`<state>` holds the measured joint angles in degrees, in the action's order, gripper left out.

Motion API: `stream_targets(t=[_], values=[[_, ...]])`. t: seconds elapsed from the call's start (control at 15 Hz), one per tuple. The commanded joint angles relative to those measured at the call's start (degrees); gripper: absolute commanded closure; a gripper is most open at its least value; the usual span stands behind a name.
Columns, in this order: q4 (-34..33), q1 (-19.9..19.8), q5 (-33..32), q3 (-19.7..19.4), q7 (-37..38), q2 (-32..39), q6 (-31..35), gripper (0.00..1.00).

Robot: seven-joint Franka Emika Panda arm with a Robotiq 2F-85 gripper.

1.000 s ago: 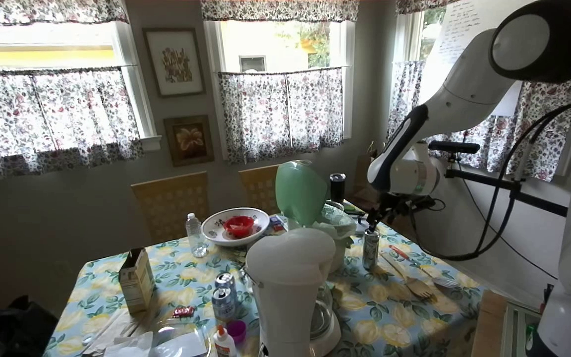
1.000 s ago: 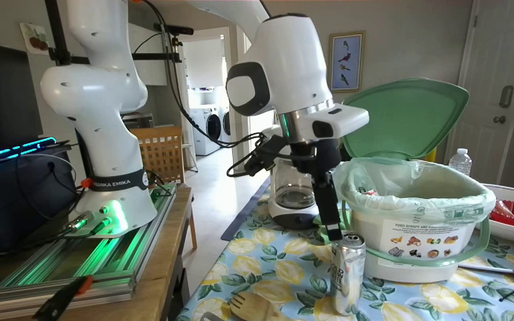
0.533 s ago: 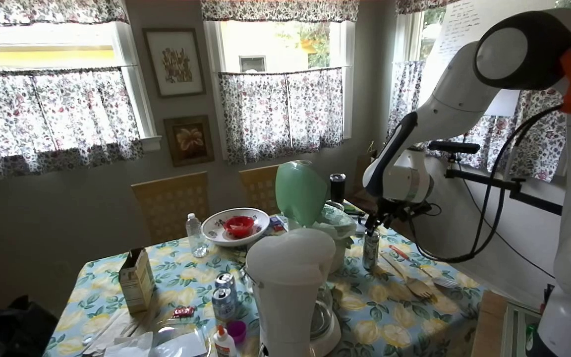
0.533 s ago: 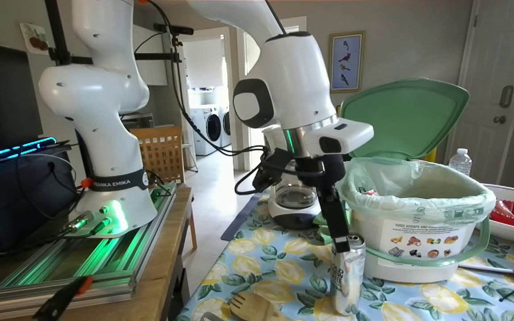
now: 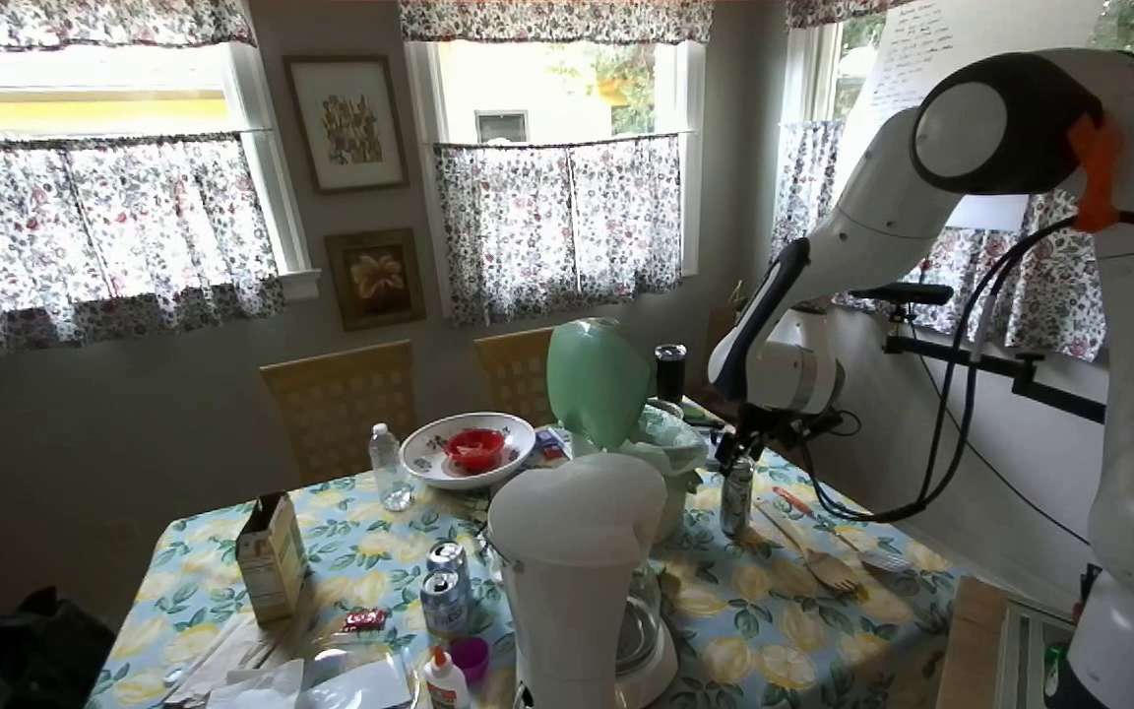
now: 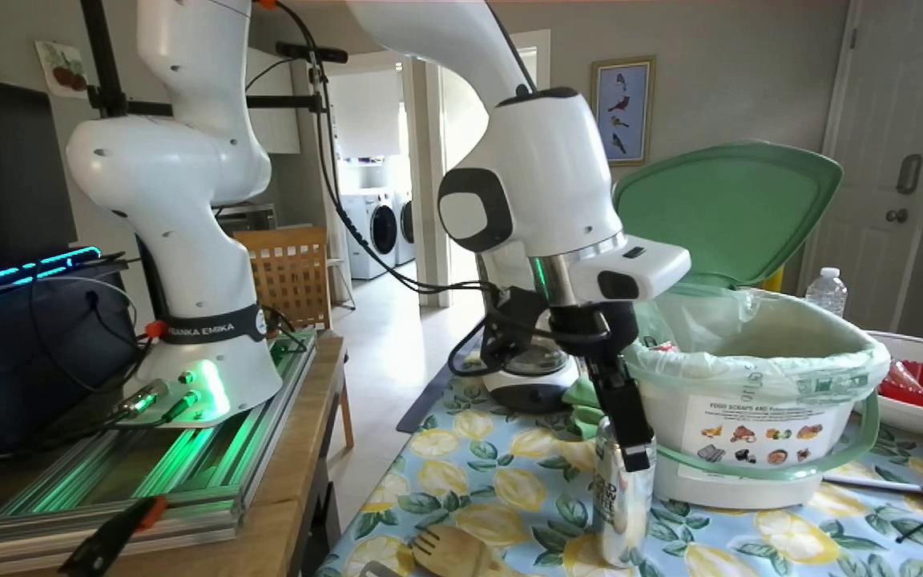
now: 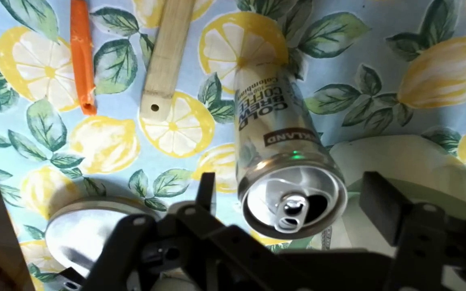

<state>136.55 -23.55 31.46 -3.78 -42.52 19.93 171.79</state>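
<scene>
A silver cold brew coffee can (image 7: 277, 117) stands upright on the lemon-print tablecloth, its top opened and its tab in place. My gripper (image 7: 291, 198) is open, one black finger on each side of the can's top. Space shows between the can and both fingers in the wrist view, so neither seems to press on it. In an exterior view a finger (image 6: 630, 441) hangs in front of the can's upper part (image 6: 622, 513) and hides some of its rim. Close beside the can is a food-scraps bin (image 6: 750, 425) with a liner and a raised green lid (image 6: 734, 208).
A wooden fork (image 5: 828, 569) and an orange handle (image 7: 82, 56) lie near the can. A white coffee maker (image 5: 577, 551), a patterned bowl (image 5: 419, 471) with a red bowl (image 5: 475, 448), a bottle (image 5: 390, 468), two more cans (image 5: 444, 601) and a carton (image 5: 270, 561) share the table.
My arm has come down, and the gripper has lowered from above the can to beside its upper part, shifting right in an exterior view. The can and the bin have stayed put.
</scene>
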Motion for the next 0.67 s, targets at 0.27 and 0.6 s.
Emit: stream_targets(t=[0.27, 0.6], values=[[-1.8, -3.3, 1.8, 4.7, -1.3, 1.7, 2.5, 0.62], [1.5, 1.7, -2.4, -0.4, 4.3, -2.4, 2.6, 0.62]])
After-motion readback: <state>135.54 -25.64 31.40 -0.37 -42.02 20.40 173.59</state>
